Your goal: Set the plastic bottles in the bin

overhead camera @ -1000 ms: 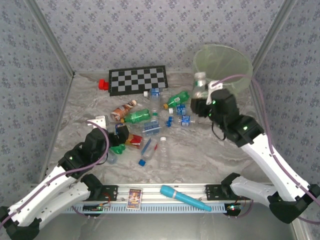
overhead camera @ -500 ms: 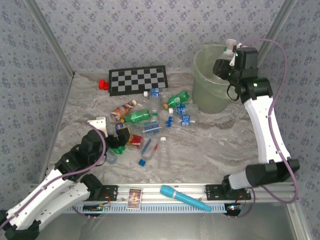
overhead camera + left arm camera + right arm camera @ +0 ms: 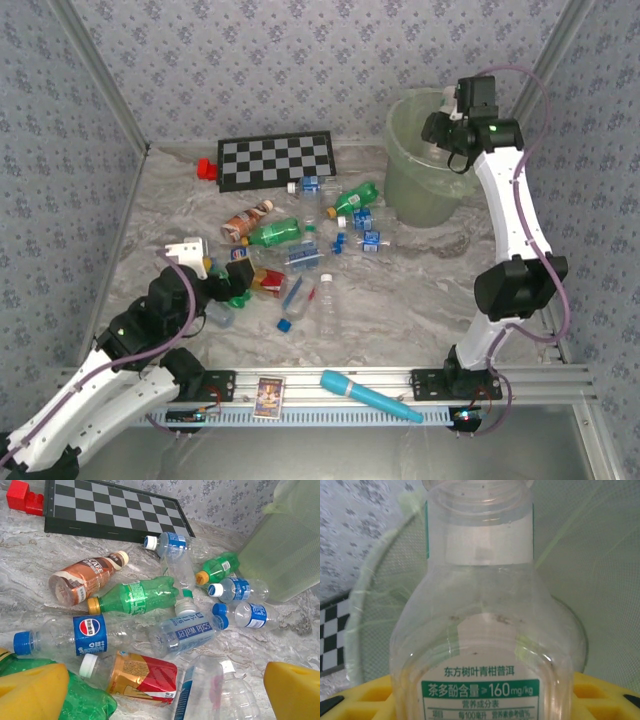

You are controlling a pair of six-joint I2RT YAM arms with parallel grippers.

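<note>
The right wrist view shows, up close, a clear bottle (image 3: 480, 645) with a green and white label. The right fingers (image 3: 605, 695) hold it, and the bin (image 3: 570, 555) is just behind it. From the top, the right arm (image 3: 512, 220) stands tall and bends over the bin's rim. The left arm (image 3: 125, 340) lies low. The left fingers (image 3: 35, 690) are wide apart, well above the other bottles (image 3: 135, 597) heaped on the table (image 3: 420, 290). A checkerboard (image 3: 277, 160) and a red block (image 3: 207, 168) sit behind the heap. A turquoise tube (image 3: 368, 396) lies on the near rail.
</note>
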